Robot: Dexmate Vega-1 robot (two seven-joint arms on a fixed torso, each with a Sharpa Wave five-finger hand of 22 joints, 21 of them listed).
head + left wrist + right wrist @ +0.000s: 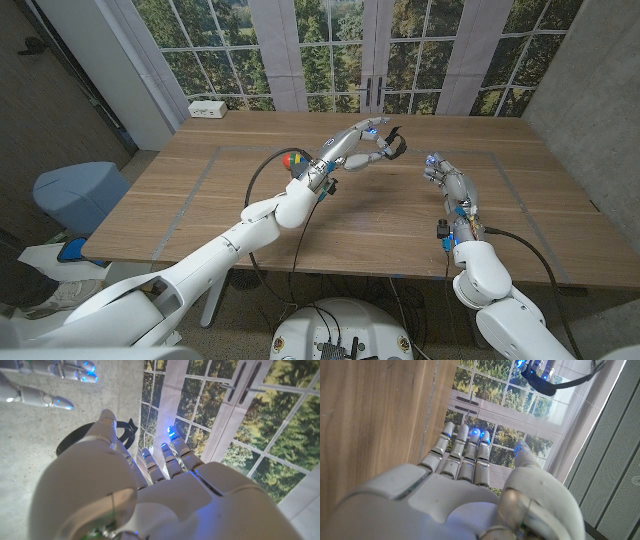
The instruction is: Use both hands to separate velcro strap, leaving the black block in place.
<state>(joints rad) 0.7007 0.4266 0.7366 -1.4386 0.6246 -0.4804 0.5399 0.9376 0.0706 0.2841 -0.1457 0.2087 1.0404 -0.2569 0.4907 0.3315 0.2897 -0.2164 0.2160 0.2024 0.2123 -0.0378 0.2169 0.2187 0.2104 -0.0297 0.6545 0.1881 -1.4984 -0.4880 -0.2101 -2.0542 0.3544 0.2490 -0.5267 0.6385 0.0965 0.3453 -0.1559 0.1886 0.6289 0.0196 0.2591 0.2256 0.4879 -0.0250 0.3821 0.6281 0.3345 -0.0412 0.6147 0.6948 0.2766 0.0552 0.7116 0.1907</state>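
— What's under you?
— Your wooden tabletop [240, 200], marked with grey tape lines [190, 190].
— And lying on it?
— A small multicoloured ball [292, 160] behind your left arm, and a white box [208, 108] at the far-left corner.

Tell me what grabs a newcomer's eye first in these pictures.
The left hand stands out, raised over the far middle of the table, holding a black strap in its fingertips. The right hand waits to its right, holding nothing. A red, green and blue ball sits behind the left forearm.
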